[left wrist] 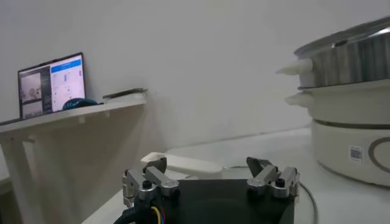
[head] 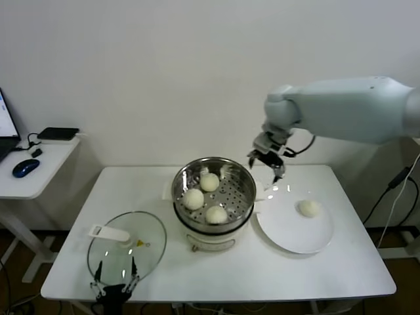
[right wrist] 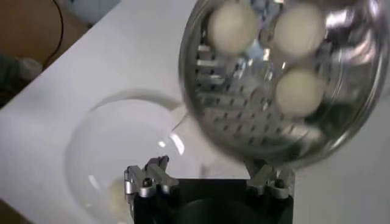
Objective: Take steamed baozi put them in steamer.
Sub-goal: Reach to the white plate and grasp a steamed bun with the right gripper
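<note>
Three creamy-white baozi [head: 209, 182] [head: 193, 199] [head: 216, 214] lie in the shiny perforated steamer [head: 244, 184] on its white pot base. They also show in the right wrist view [right wrist: 233, 26] inside the steamer [right wrist: 244, 128]. A fourth baozi [head: 308, 208] lies on the white plate [head: 289, 233]; in the right wrist view it is a pale blob [right wrist: 117, 195] on the plate [right wrist: 116, 140]. My right gripper [head: 265, 161] is open and empty, in the air between steamer and plate. My left gripper [head: 115, 277] is open and empty at the table's front edge, over the glass lid.
A glass lid [head: 128, 246] with a white handle [head: 109, 232] lies at the front left of the table. A side desk [head: 33, 170] with a mouse and a laptop stands to the left. In the left wrist view the pot [left wrist: 353, 140] is close by.
</note>
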